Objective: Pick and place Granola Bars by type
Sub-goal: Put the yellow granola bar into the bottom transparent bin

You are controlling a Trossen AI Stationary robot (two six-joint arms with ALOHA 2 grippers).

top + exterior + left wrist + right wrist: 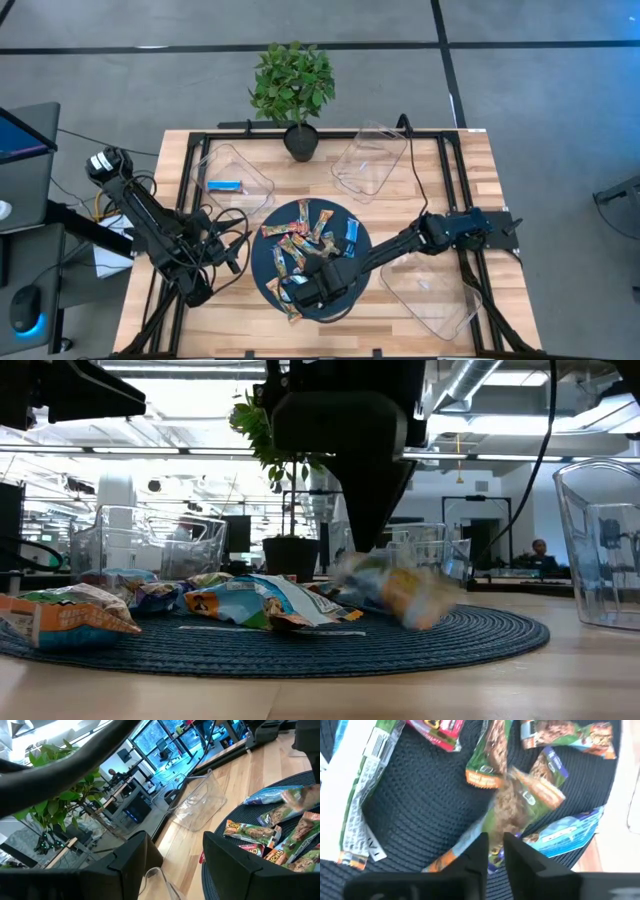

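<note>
Step in hand, as I read it: the pick. The right gripper (318,287) is down over the near part of the round dark woven mat (362,250), and in its wrist view its two dark fingers (470,854) stand close together with a blurred gold-green wrapped granola bar (507,812) at their tips. Looks clamped on it, or just short of it; the contact itself is not sharp. The low view shows the same bar (400,592) smeared, just above the mat.

Next move, my guess: lift clear of the pile, carry it to whichever tray is meant for the gold-green type. The wrapper is slick and the grip is near one end, so it may swing or slip.

Near right: a clear plastic tray (462,300), nothing visible in it.

On the mat: the rest of the shiny wrapped Granola Bars (296,238), orange-red-brown, gold-green and a few blue, loose and partly overlapping.

Left gripper (232,255) waits near the table's left edge, just beside the mat. Its fingers (131,860) are apart, nothing between them.

Far left: a second clear tray (255,178) with one blue wrapped bar (225,186) in it, so blue seems to go there.

Far right of centre: a third clear tray (352,160), tilted, no bar visible in it.

Between the two far trays at the far edge: a small green potted plant in a dark pot (296,85).
</note>
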